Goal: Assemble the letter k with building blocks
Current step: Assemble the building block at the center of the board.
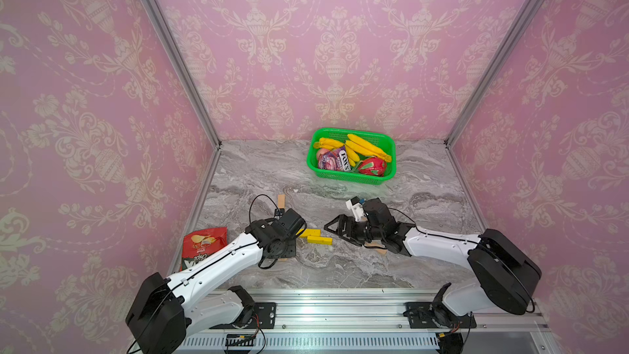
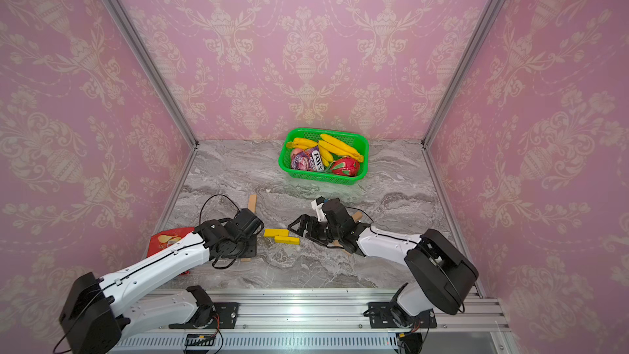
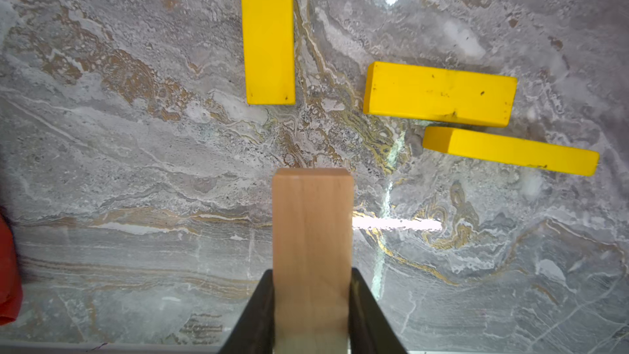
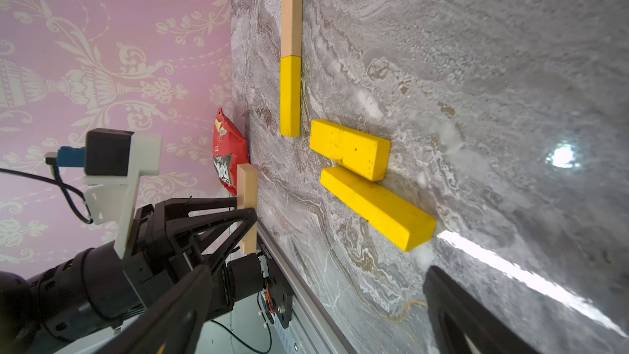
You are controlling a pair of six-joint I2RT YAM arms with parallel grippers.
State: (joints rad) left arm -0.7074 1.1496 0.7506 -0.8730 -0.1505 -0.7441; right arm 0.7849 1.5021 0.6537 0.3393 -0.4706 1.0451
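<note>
**Marble tabletop, pink-papered walls: a bar held short of the K's stem**

Grey marble table (image 1: 340, 267) fills my working area. Nearest my side, the left gripper (image 3: 311, 287) is closed partway on the held wood bar (image 3: 311, 226), pinching it across its width with the free end pointing away from the base. Just beyond that end, across a strip of bare marble, lies the yellow stem bar (image 3: 268, 32). Its long axis runs nearly parallel to the held bar's, but the held bar sits slightly off that line, toward the loose yellow bars (image 3: 439, 93). Beyond the yellow stem bar, butted end to end with it, a tan bar (image 4: 291, 11) continues the line. The loose pair lies just beside the stem bar's near end, on the right arm's side. Past them the right gripper (image 1: 335, 229) stands wide open and empty. I judge the left arm the nearer: shift sideways away from the pair, then forward to abut. Whether the held bar touches the table I cannot tell. Farthest stands a green basket (image 1: 343, 178).
</note>
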